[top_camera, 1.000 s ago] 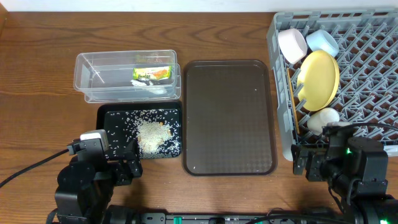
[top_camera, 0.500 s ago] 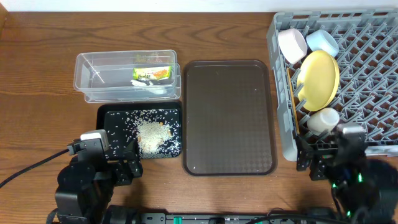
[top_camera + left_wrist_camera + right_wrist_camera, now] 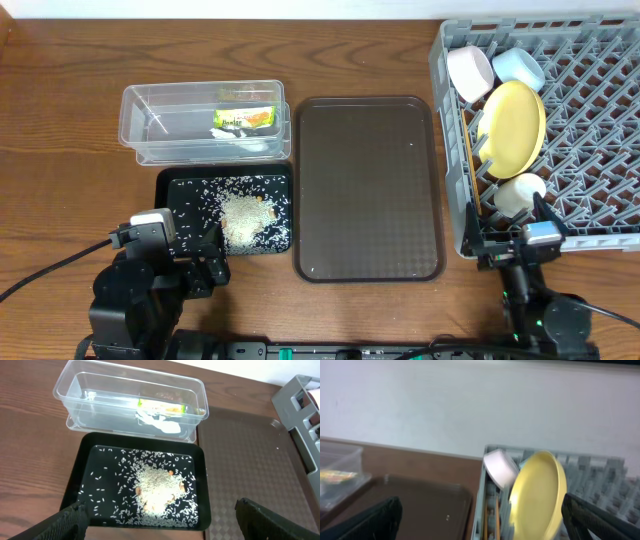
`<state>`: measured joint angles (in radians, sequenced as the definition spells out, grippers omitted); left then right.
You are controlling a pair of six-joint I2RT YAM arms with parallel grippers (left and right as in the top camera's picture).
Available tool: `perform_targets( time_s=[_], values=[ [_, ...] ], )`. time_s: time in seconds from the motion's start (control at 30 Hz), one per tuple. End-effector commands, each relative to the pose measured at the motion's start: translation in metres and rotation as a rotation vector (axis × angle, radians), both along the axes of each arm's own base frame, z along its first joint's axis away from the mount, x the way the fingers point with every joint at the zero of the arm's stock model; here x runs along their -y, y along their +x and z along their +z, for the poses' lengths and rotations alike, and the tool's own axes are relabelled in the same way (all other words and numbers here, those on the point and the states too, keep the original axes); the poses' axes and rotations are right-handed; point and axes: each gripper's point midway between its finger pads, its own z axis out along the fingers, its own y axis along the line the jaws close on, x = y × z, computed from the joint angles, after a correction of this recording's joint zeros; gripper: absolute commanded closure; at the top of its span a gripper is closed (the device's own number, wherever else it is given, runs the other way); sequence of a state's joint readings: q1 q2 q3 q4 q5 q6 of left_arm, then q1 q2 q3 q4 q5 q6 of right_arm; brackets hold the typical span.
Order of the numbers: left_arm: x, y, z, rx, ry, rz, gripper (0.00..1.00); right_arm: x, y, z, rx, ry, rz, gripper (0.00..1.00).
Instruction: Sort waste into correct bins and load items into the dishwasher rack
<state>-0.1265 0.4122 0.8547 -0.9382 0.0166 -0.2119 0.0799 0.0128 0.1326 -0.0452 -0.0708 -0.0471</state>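
The grey dishwasher rack (image 3: pixel 590 110) at the right holds a pink-white bowl (image 3: pixel 470 72), a light blue bowl (image 3: pixel 518 68), an upright yellow plate (image 3: pixel 513 125), a white cup (image 3: pixel 520 192) and wooden chopsticks (image 3: pixel 470 160). The clear tub (image 3: pixel 160 120) holds the green-and-orange wrapper (image 3: pixel 243 119) and white paper (image 3: pixel 160 421). The black tray (image 3: pixel 162 205) holds rice (image 3: pixel 243 215). My left gripper (image 3: pixel 195 252) is open and empty at the tray's near edge (image 3: pixel 160 517). My right gripper (image 3: pixel 512 246) is open and empty before the rack's front wall (image 3: pixel 480 520).
A larger brown serving tray (image 3: pixel 368 185) lies between the black tray and the rack, with nothing on it. The rack's front left corner wall stands close to my right gripper. Both arm bases sit at the table's front edge.
My right gripper has moved away from the table's front edge, up to beside the white cup. The left arm has not moved.
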Motion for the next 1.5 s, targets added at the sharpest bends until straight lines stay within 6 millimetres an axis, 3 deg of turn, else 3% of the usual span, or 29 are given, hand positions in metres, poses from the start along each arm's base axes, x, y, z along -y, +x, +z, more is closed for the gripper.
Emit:
perform_targets(
  time_s=[0.0,0.17,1.1,1.17,1.23,1.37,1.47],
  values=[
    [0.0,0.0,0.0,0.001,0.008,-0.008,0.05,-0.002,0.007,-0.023,0.017,-0.02,0.0,0.01],
    [0.0,0.0,0.0,0.001,0.008,-0.008,0.05,-0.006,0.008,-0.067,-0.144,-0.03,0.026,0.01],
    [0.0,0.0,0.0,0.001,0.008,-0.008,0.05,-0.006,0.008,-0.067,-0.143,-0.03,0.025,0.01],
    [-0.002,-0.005,-0.007,-0.031,0.017,-0.002,0.1,-0.006,0.008,-0.067,-0.143,-0.03,0.024,0.01],
    [-0.003,-0.017,-0.021,-0.096,0.025,-0.003,0.01,-0.006,0.008,-0.067,-0.143,-0.03,0.024,0.01],
    [-0.008,-0.038,-0.041,-0.178,0.034,0.013,0.01,-0.006,0.008,-0.067,-0.143,-0.03,0.024,0.01],
    [-0.009,-0.04,-0.051,-0.17,0.033,0.015,0.01,-0.006,0.008,-0.067,-0.143,-0.03,0.025,0.01]
  ],
)
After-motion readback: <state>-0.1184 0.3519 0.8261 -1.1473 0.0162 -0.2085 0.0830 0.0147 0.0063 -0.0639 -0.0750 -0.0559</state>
